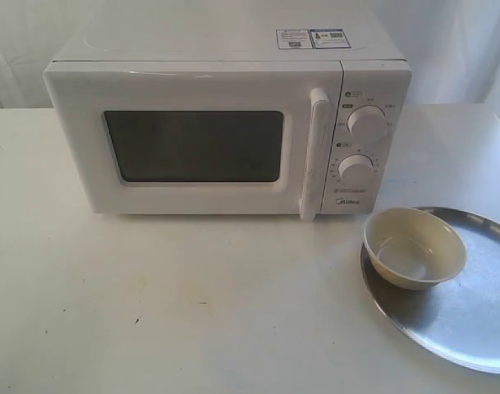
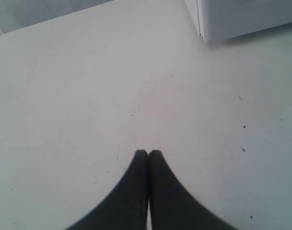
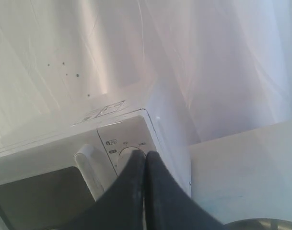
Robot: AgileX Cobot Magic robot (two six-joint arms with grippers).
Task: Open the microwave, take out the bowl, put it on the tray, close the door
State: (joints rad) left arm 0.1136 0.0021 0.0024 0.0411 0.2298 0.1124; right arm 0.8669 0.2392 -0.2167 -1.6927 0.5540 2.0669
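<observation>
Across the tabletop (image 1: 192, 312), the microwave (image 1: 225, 49) fills the upper centre of the exterior frame with its door (image 1: 192, 146) shut flush. At lower right the tray (image 1: 471, 304) carries the bowl (image 1: 414, 246) near its left rim. We judge the task all but finished, so what matters is confirming the latch by the handle (image 1: 315, 156) and nudging nothing. The left tool (image 2: 148, 153) and right tool (image 3: 145, 155) are both pressed together, empty.

Bright, washed-out, softly blurred frames.

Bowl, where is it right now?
In the exterior view the bowl sits on the left part of the tray, low on the right, just in front of the microwave.
</observation>
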